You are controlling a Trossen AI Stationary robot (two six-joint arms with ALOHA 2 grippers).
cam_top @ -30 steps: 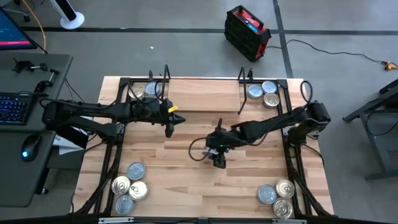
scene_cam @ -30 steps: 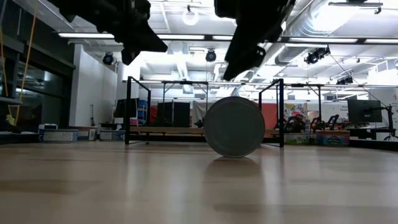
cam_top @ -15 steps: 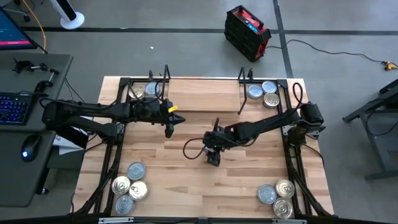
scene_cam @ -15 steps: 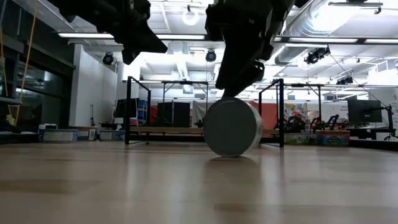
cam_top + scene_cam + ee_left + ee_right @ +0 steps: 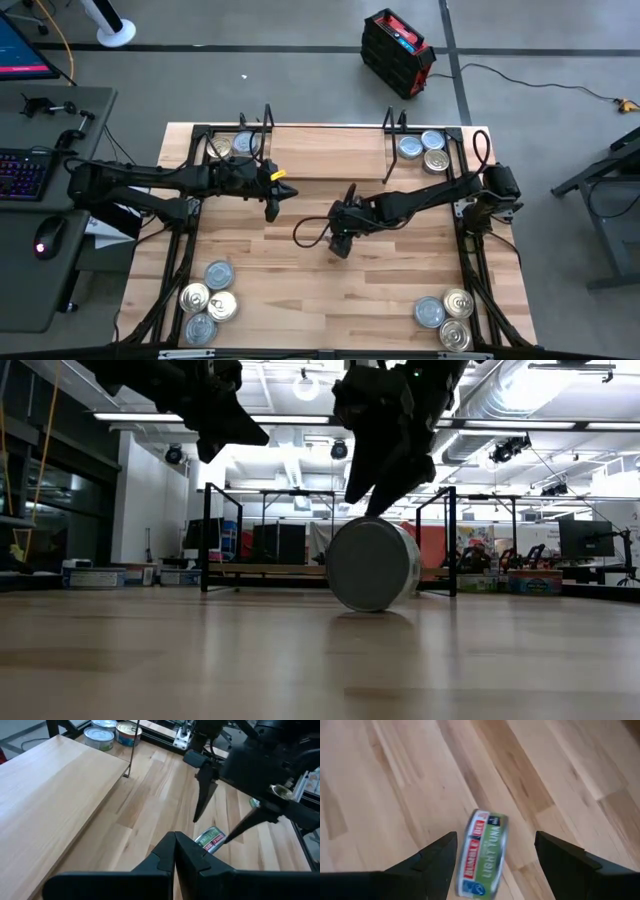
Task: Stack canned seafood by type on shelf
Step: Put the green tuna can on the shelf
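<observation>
One tin (image 5: 483,854) stood on its edge near the middle of the table (image 5: 400,290), below the right gripper (image 5: 496,857), whose fingers were spread wide on both sides of it without touching. The left gripper (image 5: 175,851), fingers pressed together, hung near the shelf (image 5: 325,150).

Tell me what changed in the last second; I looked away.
The right hand moved toward the shelf side and came down over the tin standing on edge, fingers open on either side, not gripping. The tin turned slightly. The left hand and the tin groups stayed put.
</observation>
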